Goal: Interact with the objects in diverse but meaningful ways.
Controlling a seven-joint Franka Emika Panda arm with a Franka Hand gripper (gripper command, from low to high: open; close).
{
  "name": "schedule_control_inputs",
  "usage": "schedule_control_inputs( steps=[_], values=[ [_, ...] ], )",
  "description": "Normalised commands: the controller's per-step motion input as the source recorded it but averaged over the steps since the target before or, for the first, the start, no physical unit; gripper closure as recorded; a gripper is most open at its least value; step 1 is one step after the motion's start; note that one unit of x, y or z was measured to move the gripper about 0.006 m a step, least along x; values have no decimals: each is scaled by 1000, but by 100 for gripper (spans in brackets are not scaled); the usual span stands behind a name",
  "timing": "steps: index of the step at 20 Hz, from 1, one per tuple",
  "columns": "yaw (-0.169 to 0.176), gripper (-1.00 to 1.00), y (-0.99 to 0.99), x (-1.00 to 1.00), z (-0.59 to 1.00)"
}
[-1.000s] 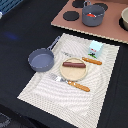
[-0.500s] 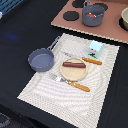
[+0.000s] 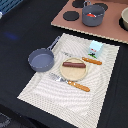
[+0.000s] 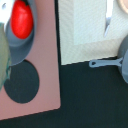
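1. On the exterior view's left, a grey long-handled saucepan (image 3: 41, 59) sits at the edge of a pale ribbed placemat (image 3: 102, 82) on the dark worktop (image 3: 22, 25), its handle pointing to the upper right.
2. At centre frame, a brown sausage (image 3: 74, 64) lies across a round wooden plate (image 3: 75, 73).
3. Below the plate lies an orange-handled fork (image 3: 70, 83); above it lies an orange-handled knife (image 3: 90, 60).
4. A light blue milk carton (image 3: 95, 48) stands just beyond the knife.
5. At upper frame, a red tomato (image 3: 90, 15) rests inside a grey pot (image 3: 93, 16) on a pink stove board (image 3: 107, 27).
6. The fingers are not visible in either view, so I cannot tell their state.
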Motion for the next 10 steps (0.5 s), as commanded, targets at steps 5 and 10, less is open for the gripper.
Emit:
schedule_control_inputs(
  steps=[5, 10],
  values=[
    [0, -100, -886, 214, -549],
    [-5, -100, -588, 23, -624]
  ],
)
